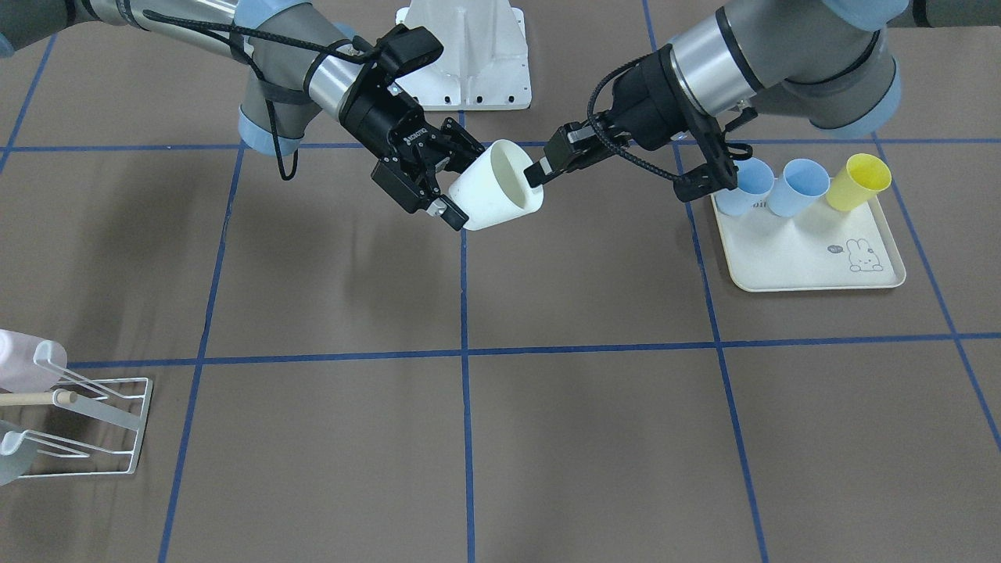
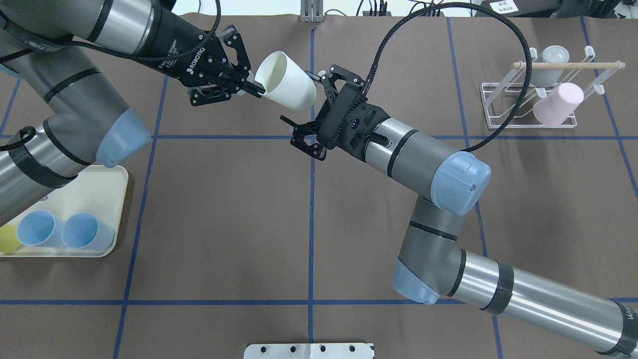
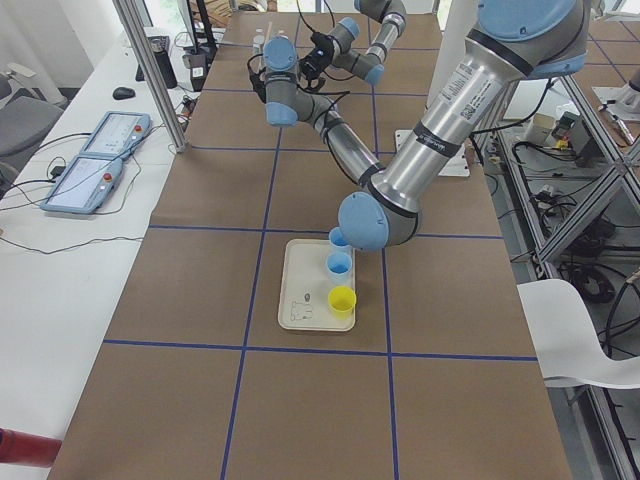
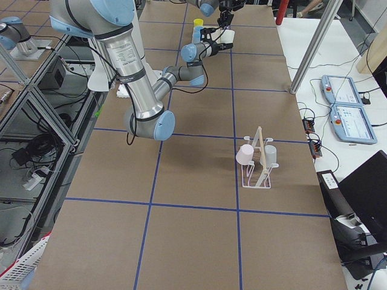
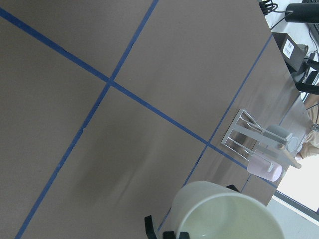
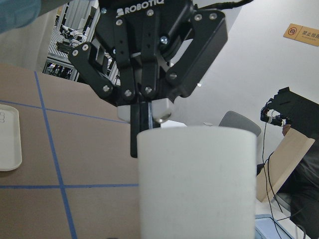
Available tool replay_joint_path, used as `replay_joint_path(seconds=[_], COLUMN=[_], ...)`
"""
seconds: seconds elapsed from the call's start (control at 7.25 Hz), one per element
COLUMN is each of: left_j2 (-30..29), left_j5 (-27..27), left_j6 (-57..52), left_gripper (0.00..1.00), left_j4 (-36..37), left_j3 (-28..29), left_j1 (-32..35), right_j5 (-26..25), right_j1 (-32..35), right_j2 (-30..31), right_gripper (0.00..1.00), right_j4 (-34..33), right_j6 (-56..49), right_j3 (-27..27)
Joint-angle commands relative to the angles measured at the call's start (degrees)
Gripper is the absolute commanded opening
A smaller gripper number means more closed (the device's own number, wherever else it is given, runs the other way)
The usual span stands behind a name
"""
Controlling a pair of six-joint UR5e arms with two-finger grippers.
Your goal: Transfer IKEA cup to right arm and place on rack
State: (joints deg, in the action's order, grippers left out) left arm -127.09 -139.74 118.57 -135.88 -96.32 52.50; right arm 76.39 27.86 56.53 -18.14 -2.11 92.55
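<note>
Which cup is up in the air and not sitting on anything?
The white cup, pinched at its rim by the left gripper. The blue cups and yellow cup sit on the tray; the pink cup and grey cup sit on the rack.

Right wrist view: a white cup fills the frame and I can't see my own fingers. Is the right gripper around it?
Observer: The front view shows the right gripper open, with one finger on each side of the white cup near its closed end. I can't confirm contact.
Operator: Where is the left gripper holding it?
Observer: The left gripper is shut on the rim, at the open end, and the cup is tilted in mid-air.
Operator: Is there space on the rack?
Observer: The overhead view shows the rack already holds a pink cup and a grey cup. I can't tell from here whether any prongs are free.
</note>
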Motion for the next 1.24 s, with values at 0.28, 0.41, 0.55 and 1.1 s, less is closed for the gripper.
replay_joint_path(seconds=[0.28, 0.41, 0.55, 1.1], left_j2=[0.0, 0.0, 0.0, 0.61], left_j5=[0.0, 0.0, 0.0, 0.17], left_j6=[-0.18, -0.18, -0.53, -3.87], left_gripper=[0.0, 0.35, 0.99, 1.0], left_j4=[-0.09, -0.18, -0.61, -0.27], left_j3=[-0.01, -0.01, -0.01, -0.01], left_j1=[-0.03, -0.03, -0.03, 1.2], right_j5=[-3.17, -3.17, -3.17, -3.17], right_j1=[-0.09, -0.09, -0.09, 0.17], right_j2=[0.6, 0.77, 0.77, 2.0], right_gripper=[0.65, 0.65, 0.65, 0.58], right_j4=[-0.05, -0.05, -0.14, -1.97], right_j6=[0.0, 0.0, 0.0, 1.22], right_j3=[0.44, 0.44, 0.44, 0.79])
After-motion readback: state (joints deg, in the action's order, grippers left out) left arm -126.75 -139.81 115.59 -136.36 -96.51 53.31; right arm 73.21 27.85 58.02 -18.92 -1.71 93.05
